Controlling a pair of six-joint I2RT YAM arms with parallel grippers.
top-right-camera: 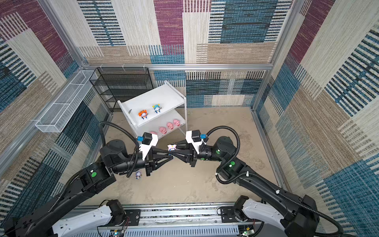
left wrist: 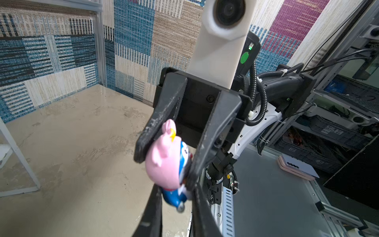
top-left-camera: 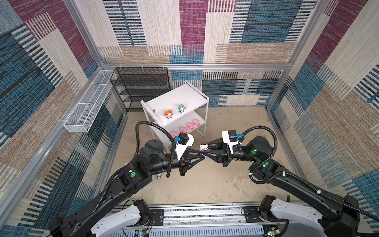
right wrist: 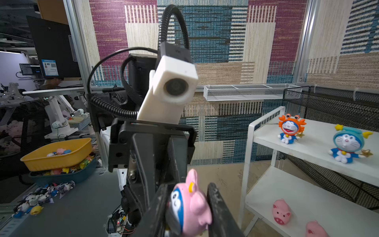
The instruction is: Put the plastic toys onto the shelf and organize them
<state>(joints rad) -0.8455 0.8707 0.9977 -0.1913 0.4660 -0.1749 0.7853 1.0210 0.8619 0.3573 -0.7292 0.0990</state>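
pink-hooded figurine (top-left-camera: 204, 147) partly hidden, pig (top-left-camera: 174, 133) half-covered

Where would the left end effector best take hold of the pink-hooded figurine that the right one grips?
Probably the blue body of the pink-hooded figurine, from opposite the right end effector: that clamps the hood, leaving only the body protruding toward the left end effector.

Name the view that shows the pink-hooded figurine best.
Left wrist: the figurine sits large mid-frame, visible from hood to feet. The right wrist view shows mainly its head, close up, with the body hidden. In both top views the figurine is tiny, mid-scene.
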